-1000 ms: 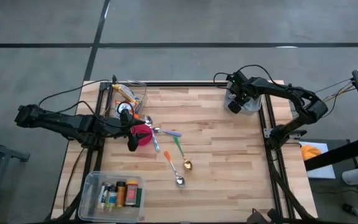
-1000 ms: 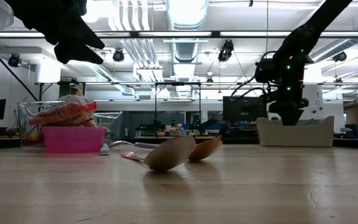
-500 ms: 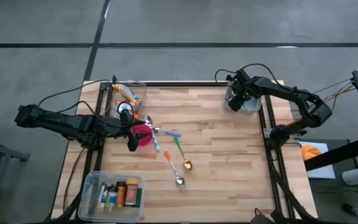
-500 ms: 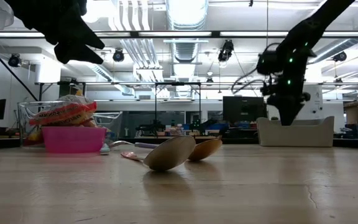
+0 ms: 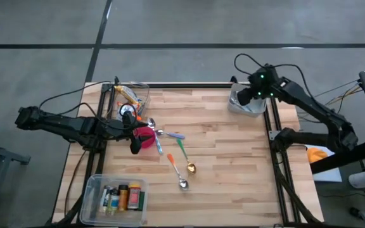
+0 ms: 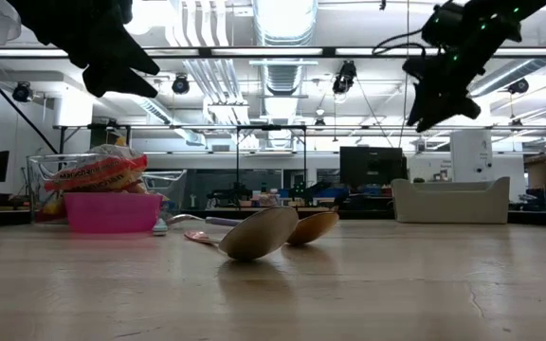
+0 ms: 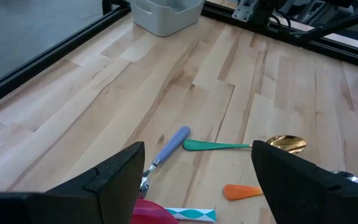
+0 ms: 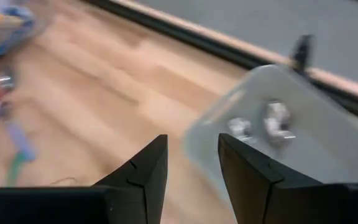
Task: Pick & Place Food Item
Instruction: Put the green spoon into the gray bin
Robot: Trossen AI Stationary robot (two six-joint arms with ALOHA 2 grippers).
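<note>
With its fingers apart and holding nothing, the right gripper (image 5: 247, 96) hangs above the white tub (image 5: 248, 105) at the table's far right corner, so I'd guess a drop-off. Left gripper (image 5: 134, 134), open too, hovers by the pink bowl (image 5: 146, 137). Snack packets (image 5: 129, 95) sit in the clear bin; next grab probably starts there.

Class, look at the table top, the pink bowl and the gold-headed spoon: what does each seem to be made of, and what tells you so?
Table top: wood, butcher-block strips with visible grain, smooth finish.
Pink bowl: probably plastic, with uniform bright colour and a matte look.
Gold-headed spoon: head looks like polished metal, judging by its shine; the green handle is likely plastic.
</note>
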